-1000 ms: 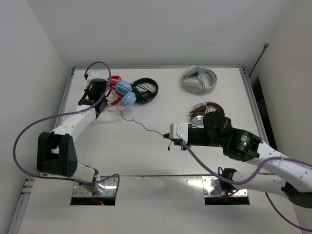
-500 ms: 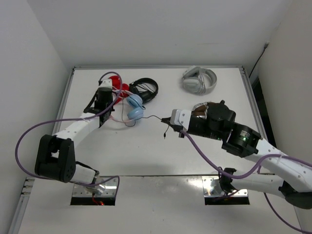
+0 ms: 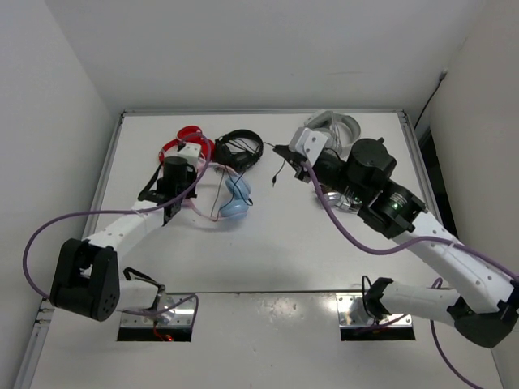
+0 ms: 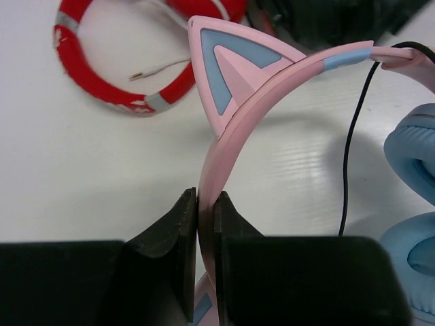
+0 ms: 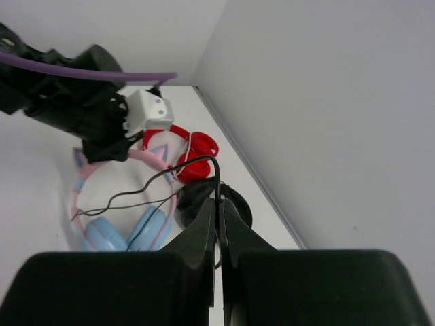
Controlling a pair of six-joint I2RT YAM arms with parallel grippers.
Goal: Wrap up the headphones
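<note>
My left gripper (image 4: 205,204) pinches the headphones (image 4: 416,159) by their pink headband (image 4: 231,129), probably stiff and light. My right gripper (image 5: 219,205) pinches the thin black cable (image 4: 348,149), limp and likely slippery.

Headphones (image 3: 233,207) on table (image 3: 284,243), left half, another pair (image 3: 241,148) just behind
</note>
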